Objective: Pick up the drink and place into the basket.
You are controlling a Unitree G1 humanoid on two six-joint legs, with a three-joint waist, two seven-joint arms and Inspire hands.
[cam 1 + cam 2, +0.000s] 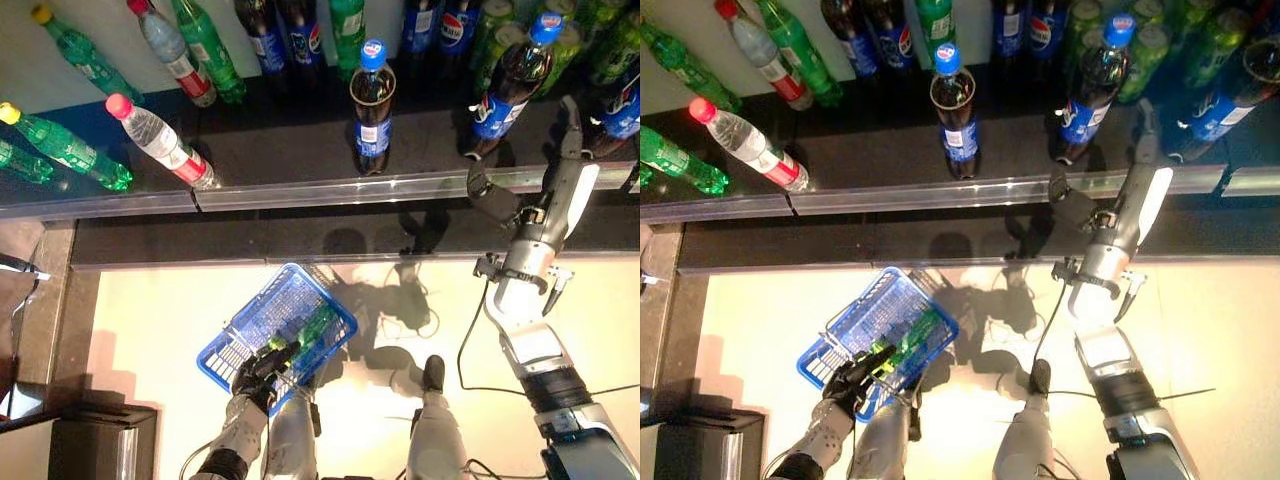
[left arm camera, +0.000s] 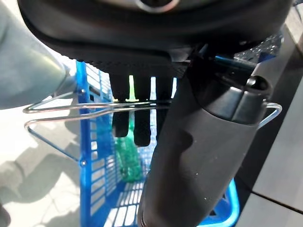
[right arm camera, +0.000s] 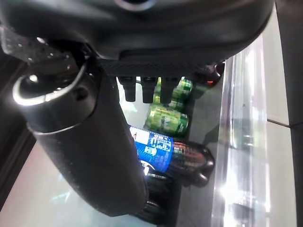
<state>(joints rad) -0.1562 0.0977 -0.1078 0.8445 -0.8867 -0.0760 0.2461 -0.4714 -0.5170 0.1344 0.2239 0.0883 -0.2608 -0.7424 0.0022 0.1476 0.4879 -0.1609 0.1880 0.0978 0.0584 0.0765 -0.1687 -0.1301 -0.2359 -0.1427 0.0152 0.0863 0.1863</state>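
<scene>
- Drink is a dark cola bottle (image 1: 505, 88) with a blue cap, standing on the black shelf (image 1: 300, 150), just ahead of the right hand (image 1: 545, 195) and not yet held.
- Right hand reaches up at the shelf edge with fingers straight and thumb spread, holding nothing; the step in hand, I judge, is the reach for the pick.
- Next move calls for bringing the palm beside the bottle's body and closing round it without toppling the neighbours.
- Left hand (image 1: 262, 368) has its fingers curled round the wire handle of the blue basket (image 1: 250, 325), held low over the floor.
- Right wrist view shows green cans (image 3: 168, 118) close behind the bottle.
- Left wrist view shows a green bottle (image 2: 129, 156) already lying in the basket, and the fingers hooked over the handle.
</scene>
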